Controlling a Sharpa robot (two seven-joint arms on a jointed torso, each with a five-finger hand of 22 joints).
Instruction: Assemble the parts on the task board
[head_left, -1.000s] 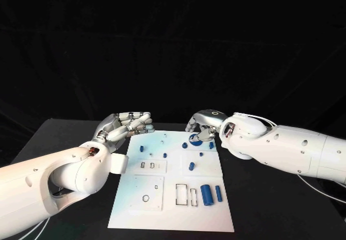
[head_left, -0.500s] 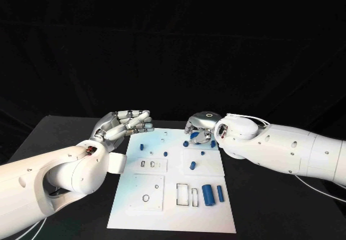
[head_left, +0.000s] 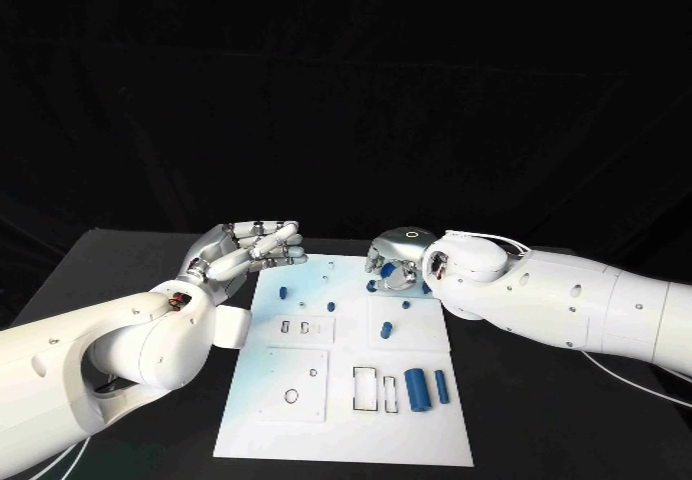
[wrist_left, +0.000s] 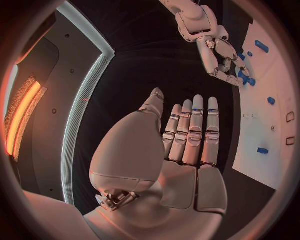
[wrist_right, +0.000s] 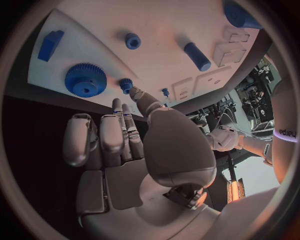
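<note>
The silver right hand (head_left: 400, 262), holding nothing with fingers loosely apart, hovers just beside the large blue plastic gear (wrist_right: 85, 80) at the white task board's (head_left: 346, 420) far edge, nearer it than the open, empty left hand (head_left: 245, 252).

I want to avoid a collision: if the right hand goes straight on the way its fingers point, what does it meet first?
Probably the small blue gear just past the right hand fingers, standing on the task board; depth is unclear.
</note>
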